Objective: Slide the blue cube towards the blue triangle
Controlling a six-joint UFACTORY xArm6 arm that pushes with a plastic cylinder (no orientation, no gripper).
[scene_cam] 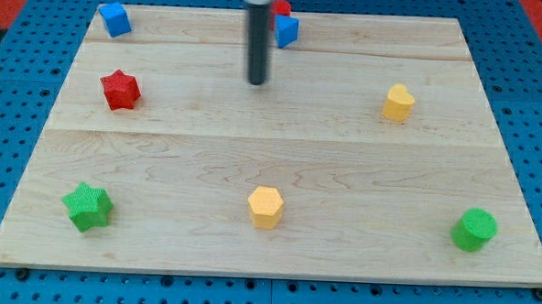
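The blue cube [115, 19] sits at the top left corner of the wooden board [271, 152]. The blue triangle [286, 30] sits at the top middle, just right of my dark rod. My tip [258, 82] rests on the board a little below and left of the blue triangle, far to the right of the blue cube. It touches no block.
A red block [282, 7] sits just above the blue triangle, shape unclear. A red star [120, 89] is at the left, a yellow block [399, 103] at the right. Along the bottom are a green star [87, 206], a yellow hexagon [265, 207] and a green cylinder [474, 230].
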